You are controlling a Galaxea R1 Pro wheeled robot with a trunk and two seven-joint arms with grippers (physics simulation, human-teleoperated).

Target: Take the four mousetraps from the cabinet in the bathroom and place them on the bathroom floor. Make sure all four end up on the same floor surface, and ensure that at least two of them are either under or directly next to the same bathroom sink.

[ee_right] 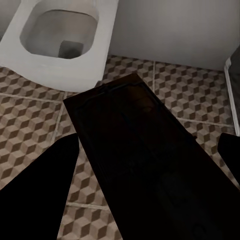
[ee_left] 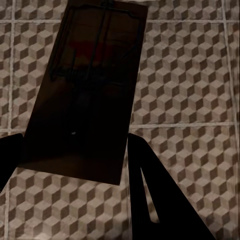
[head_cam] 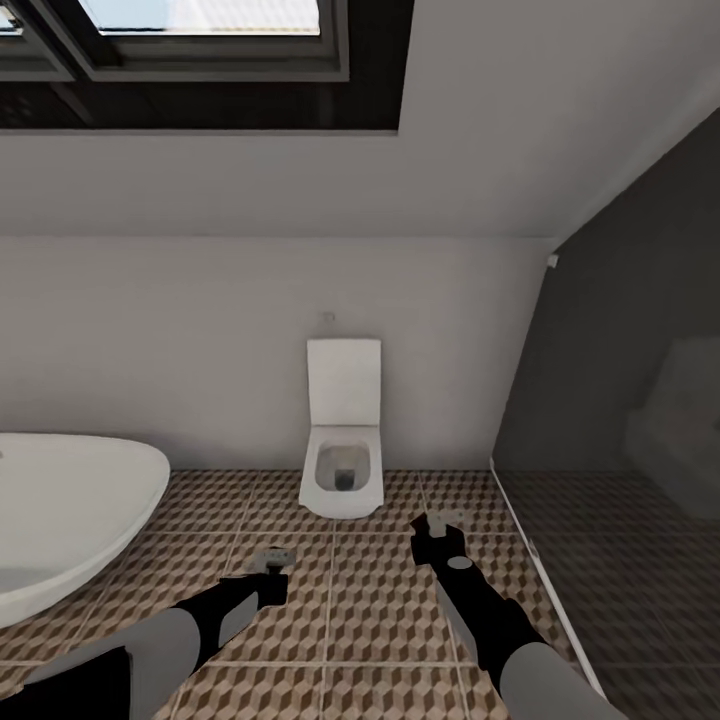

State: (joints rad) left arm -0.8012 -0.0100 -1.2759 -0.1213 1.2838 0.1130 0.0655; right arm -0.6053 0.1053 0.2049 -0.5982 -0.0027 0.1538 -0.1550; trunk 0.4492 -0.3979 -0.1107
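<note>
- Brown, beige and white cube-patterned tiles cover the bathroom floor (head_cam: pixel 350 620), seen from the head camera with both black arms reaching forward over it.
- A white toilet (head_cam: pixel 342 440) stands against the far wall, lid up, between the two arms. A white curved bathtub (head_cam: pixel 70 510) sits at the left edge, and a dark shower area (head_cam: pixel 640 560) lies on the right behind a pale kerb.
- From the head camera the left claw (head_cam: pixel 272 562) and the right claw (head_cam: pixel 437 530) each carry something small and flat, too tiny to make out there.
- The left wrist camera shows it plainly: a mousetrap (ee_left: pixel 82 95), a dark brown board with wire parts, is pinched between the left claw's two fingers (ee_left: pixel 160 200) above the tiles.
- The right wrist camera shows a second mousetrap (ee_right: pixel 145 170), very dark in shadow, clamped between the right claw's fingers (ee_right: pixel 40 190), with the toilet bowl just beyond it.
</note>
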